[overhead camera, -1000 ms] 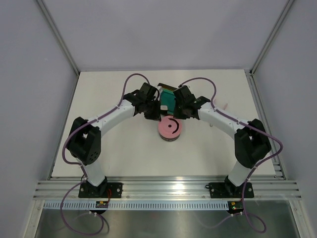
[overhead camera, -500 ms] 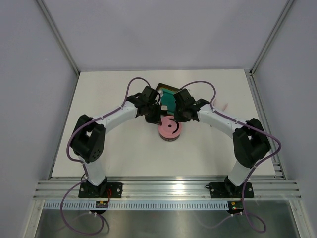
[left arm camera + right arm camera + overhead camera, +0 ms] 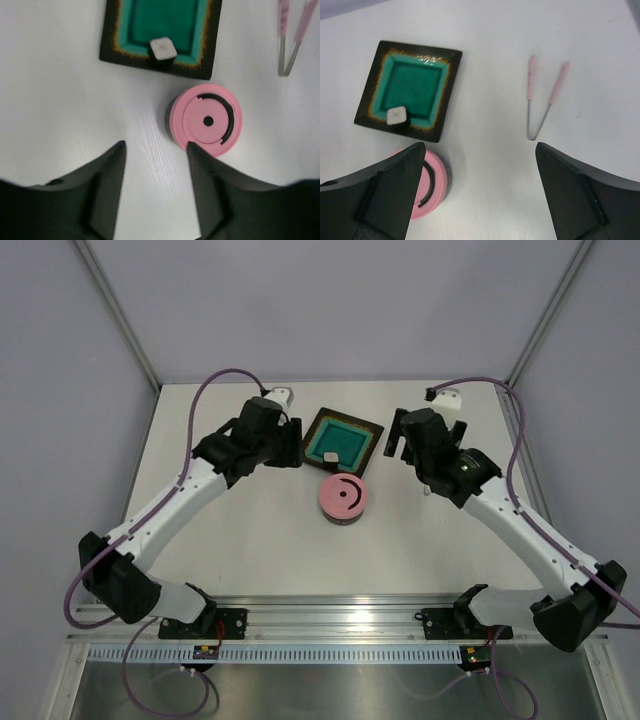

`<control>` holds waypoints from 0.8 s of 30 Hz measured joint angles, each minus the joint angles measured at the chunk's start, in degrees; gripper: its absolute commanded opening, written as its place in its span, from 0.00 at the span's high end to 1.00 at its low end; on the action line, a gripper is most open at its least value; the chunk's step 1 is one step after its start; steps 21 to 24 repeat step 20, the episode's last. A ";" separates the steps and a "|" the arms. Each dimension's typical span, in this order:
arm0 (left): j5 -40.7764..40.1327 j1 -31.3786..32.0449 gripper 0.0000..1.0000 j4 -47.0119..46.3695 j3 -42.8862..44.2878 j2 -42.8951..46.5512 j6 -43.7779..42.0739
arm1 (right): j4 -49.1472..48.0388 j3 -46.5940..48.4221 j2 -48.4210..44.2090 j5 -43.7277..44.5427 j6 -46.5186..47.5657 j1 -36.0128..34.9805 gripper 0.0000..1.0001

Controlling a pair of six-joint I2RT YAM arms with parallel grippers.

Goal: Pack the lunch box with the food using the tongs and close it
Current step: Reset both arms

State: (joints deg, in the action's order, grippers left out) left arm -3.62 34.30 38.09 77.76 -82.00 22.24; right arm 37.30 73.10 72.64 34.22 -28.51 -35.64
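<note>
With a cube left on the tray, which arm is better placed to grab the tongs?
Right. The tongs lie on the table just ahead of its open fingers. From the left wrist view they sit at the far corner, beyond the lunch box.

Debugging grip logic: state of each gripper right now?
Left gripper: open, holding nothing.
Right gripper: open wide, holding nothing.

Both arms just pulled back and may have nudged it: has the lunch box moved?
No. In the top view the lunch box sits where it was, just on the near side of the square tray, which has not shifted either.
</note>
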 measured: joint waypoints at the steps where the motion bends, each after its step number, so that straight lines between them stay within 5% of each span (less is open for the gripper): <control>1: -1.18 -0.31 0.34 -0.07 -0.11 2.10 -0.11 | 0.70 -0.02 -1.42 1.70 0.04 0.07 0.00; 8: -7.69 -1.77 0.14 0.00 -0.66 13.40 -0.79 | 7.74 -1.42 -9.73 7.10 -1.09 0.13 0.01; 16: -13.64 -1.99 0.01 1.03 -0.50 19.78 -2.38 | 18.73 0.79 -7.96 6.27 -6.43 0.13 0.00; 24: -16.17 -2.03 0.01 0.83 -0.48 22.25 -3.04 | 20.11 0.70 -8.17 6.08 -7.80 0.13 0.00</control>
